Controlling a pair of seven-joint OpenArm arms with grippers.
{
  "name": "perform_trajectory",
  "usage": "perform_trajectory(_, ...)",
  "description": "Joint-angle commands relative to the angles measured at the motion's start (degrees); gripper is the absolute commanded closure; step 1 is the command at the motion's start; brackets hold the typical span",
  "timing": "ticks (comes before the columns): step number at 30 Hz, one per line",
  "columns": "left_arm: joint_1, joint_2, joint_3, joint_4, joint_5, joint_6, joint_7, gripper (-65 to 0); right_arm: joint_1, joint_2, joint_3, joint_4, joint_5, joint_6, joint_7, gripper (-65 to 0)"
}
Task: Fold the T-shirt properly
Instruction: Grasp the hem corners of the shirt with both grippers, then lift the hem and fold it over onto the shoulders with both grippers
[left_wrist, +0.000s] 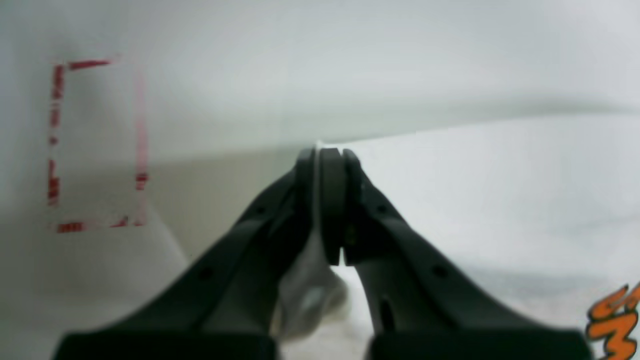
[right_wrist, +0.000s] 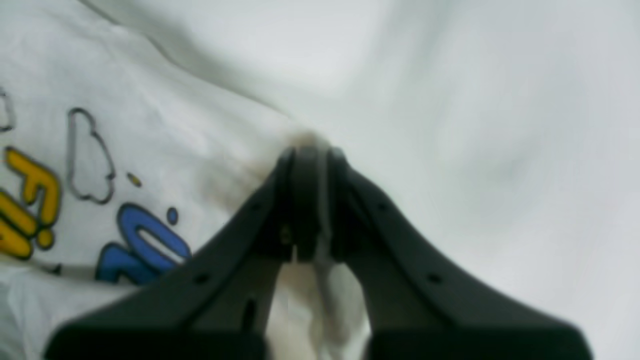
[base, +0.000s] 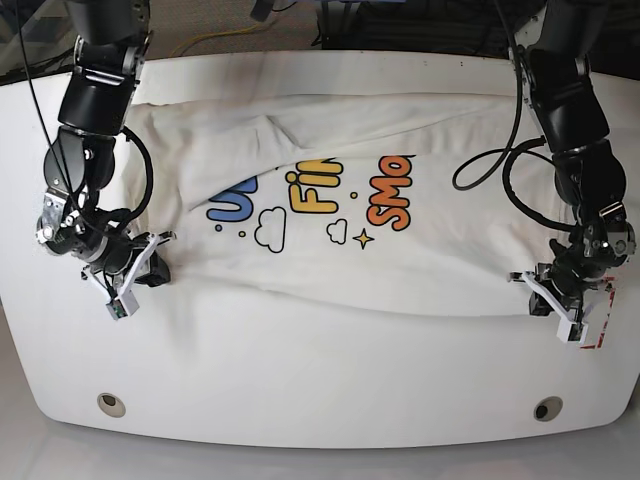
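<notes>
Base view: the T-shirt (base: 330, 255) lies spread across the white surface (base: 320, 400), long axis running arm to arm; left gripper (base: 548, 290) and right gripper (base: 150, 255), jaws apparently clamped on cloth, hold opposite near-edge ends.

The T-shirt (base: 330, 260) is white, its print running in bubbly letters: blue (base: 230, 205) on the side of the right gripper (base: 150, 262), yellow (base: 313, 190) in the middle, orange (base: 390, 190) toward the left gripper (base: 530, 290). Beneath the letters sit small clouds (base: 270, 233) drawn in thin dark outline and a little yellow star (base: 364, 238). Both grippers are black with pale trim. The table (base: 300, 400) is white too, and just beside the left gripper it carries a broken red rectangle outline (left_wrist: 95, 145).
</notes>
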Motion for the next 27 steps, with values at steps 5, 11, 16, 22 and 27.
perform_trajectory(5, 4.4, -1.0, -2.3, 10.1, -0.1, -0.1, 4.2, 0.0, -2.4, 0.7, 6.7, 13.0, 0.7, 0.0, -8.0, 0.0)
perform_trajectory(11, 10.4, -1.0, -6.0, 15.0, 0.1, -4.1, 6.9, 0.0, -9.2, 0.5, 8.4, 21.6, 0.7, 0.0, -11.4, 0.0)
perform_trajectory(16, 16.6, -1.0, -7.1, 17.0, 0.2, -6.4, 7.5, 0.0, -16.0, -0.6, 8.5, 25.5, 0.7, 0.0, -11.4, 0.0)
perform_trajectory(22, 24.4, -1.1, -7.8, 21.3, 0.2, -6.4, 7.5, 0.0, -21.8, -2.0, 8.5, 25.4, 0.6, 0.0, -11.3, 0.0)
perform_trajectory(27, 29.7, -1.1, -7.5, 24.6, 0.2, -6.5, 9.3, -14.2, -24.4, -2.4, 8.5, 25.4, 0.2, 0.0, -11.3, -16.6)
